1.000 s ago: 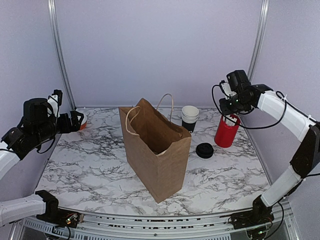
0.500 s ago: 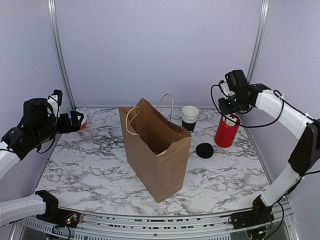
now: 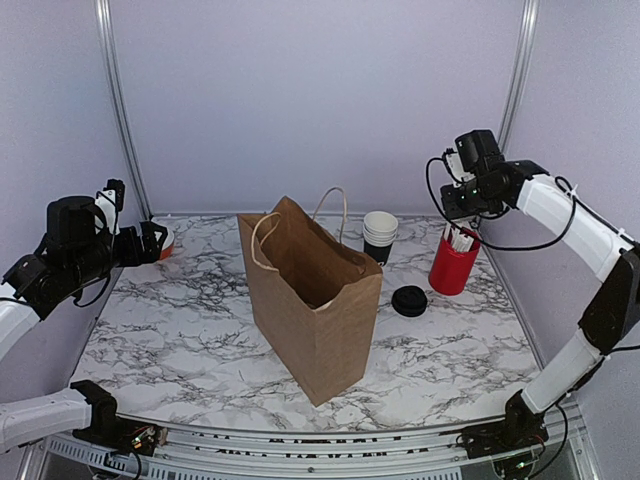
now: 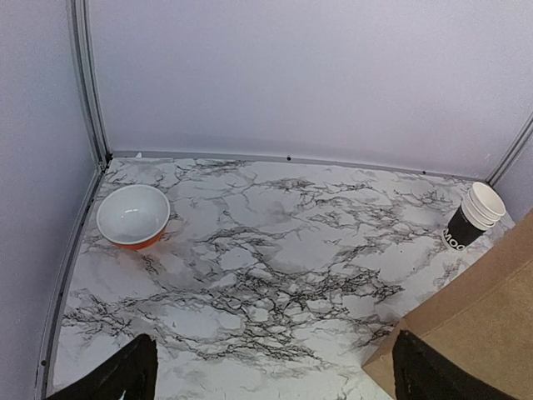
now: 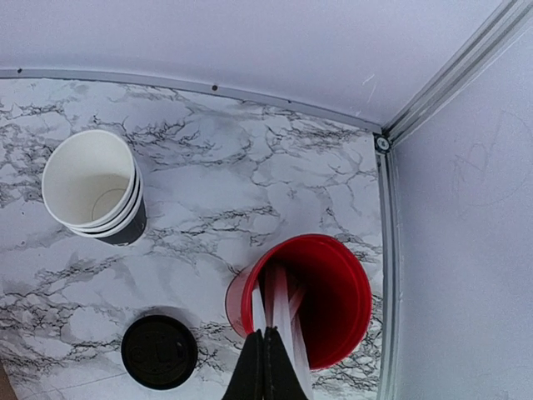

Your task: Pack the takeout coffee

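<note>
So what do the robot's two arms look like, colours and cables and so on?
The left arm and right arm match: rounded white shells between chunky black joints, ending in black jaws. Thin black cables loop loosely off the right wrist.

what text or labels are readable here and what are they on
"MO", next letter unclear: white print on the lowest cup of the cup stack, left wrist view.
lid: raised marks, too faint to read.
paper bag, red tub, bowl: no text seen.

paper bag (image 4: 470,333): cut by right and bottom edges | right tool (image 5: 265,337): fingers cropped below
</note>
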Robot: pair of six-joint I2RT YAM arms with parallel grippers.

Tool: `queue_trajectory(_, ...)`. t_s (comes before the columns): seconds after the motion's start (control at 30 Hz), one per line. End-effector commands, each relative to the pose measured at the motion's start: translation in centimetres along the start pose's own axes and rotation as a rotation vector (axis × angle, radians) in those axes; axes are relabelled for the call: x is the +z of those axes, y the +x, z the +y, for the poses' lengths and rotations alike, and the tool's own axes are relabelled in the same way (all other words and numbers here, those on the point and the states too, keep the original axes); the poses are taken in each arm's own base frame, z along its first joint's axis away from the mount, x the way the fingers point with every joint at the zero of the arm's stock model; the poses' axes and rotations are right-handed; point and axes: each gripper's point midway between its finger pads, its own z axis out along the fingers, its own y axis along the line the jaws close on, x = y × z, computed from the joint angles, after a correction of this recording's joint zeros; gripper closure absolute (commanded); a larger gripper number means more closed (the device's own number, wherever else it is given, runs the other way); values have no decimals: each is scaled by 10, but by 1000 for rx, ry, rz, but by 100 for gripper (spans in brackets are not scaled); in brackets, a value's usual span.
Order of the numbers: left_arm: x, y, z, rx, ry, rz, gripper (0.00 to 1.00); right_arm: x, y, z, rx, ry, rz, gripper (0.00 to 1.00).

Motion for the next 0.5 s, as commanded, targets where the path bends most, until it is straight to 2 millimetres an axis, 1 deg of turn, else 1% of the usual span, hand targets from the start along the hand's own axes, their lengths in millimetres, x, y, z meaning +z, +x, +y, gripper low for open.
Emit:
queue_trajectory(0.0, 1, -2, 0, -2, 6, -17, 1, -51, -42, -16, 60, 12, -154, 100)
queue_trajectory(0.23, 2, -1, 0, -2, 5, -14, 1, -97, -62, -30, 94, 2, -268, 100)
queue_trajectory(0.47, 3, -1, 1, 0, 1, -10, 1, -136, -75, -38, 116, -29, -367, 100)
